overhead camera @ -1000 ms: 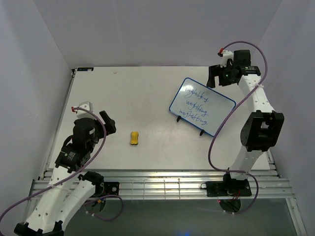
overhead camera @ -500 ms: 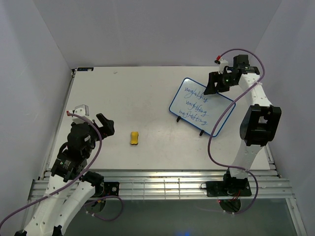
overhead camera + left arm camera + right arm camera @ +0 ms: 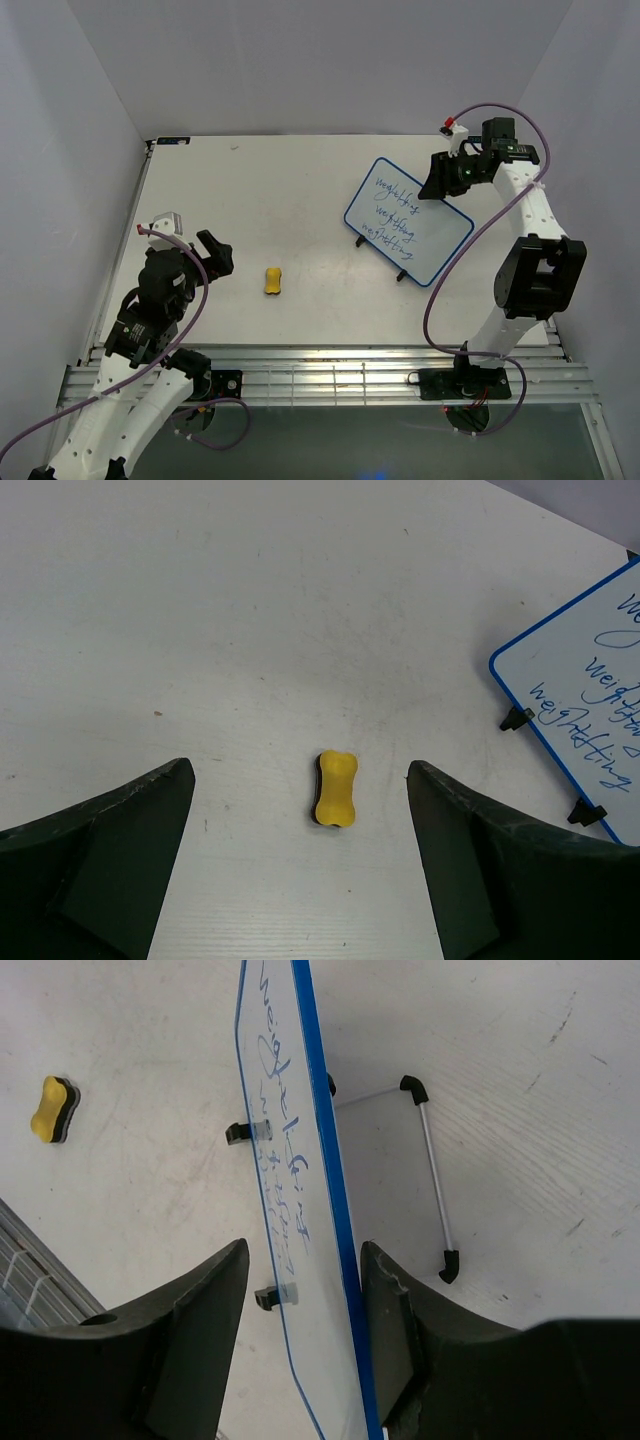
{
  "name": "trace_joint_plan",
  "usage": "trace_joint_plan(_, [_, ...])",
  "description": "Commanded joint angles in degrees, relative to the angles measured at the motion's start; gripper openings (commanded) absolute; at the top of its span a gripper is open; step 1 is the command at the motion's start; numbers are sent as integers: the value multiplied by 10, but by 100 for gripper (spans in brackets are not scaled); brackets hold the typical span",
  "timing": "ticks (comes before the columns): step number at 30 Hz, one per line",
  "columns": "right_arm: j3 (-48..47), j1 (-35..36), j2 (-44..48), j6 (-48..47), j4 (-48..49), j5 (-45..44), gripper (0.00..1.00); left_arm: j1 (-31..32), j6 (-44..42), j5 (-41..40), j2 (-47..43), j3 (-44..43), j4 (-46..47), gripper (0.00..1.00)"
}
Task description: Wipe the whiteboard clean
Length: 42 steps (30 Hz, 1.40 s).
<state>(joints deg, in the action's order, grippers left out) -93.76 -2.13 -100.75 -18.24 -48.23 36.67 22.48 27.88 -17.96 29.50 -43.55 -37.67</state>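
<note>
The whiteboard [image 3: 408,220] stands tilted on the right side of the tabletop [image 3: 280,190], on little black feet [image 3: 236,1133] with a wire stand [image 3: 435,1175] behind it. Its blue writing is not wiped yet. My right gripper [image 3: 437,182] has its jaws on both sides of the upper rim. They do not pinch it yet but just sit close. If they squeeze crooked or push, the thin board could tip over or slide on its feet. My left gripper [image 3: 213,250] hangs with jaws wide open and holds nothing. The yellow eraser [image 3: 271,281] lies just ahead of it, well apart from the board. Only bare tabletop lies between them, so nothing blocks the way.
</note>
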Motion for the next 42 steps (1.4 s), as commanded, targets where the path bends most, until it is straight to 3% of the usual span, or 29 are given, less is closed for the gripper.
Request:
trace_joint_plan(1, [21,4,30,2,2,35,54,3,-5,2,-5,4,8,98])
trace_joint_plan(7, [46,9,45,0,2,45,44,4,-5,0,-8,5,8,98])
trace_joint_plan(17, [73,13,75,1,12,46,39,5,-5,1,-8,5,7,98])
trace_joint_plan(42, [79,13,20,23,16,16,35,9,-4,-2,-15,6,7,98])
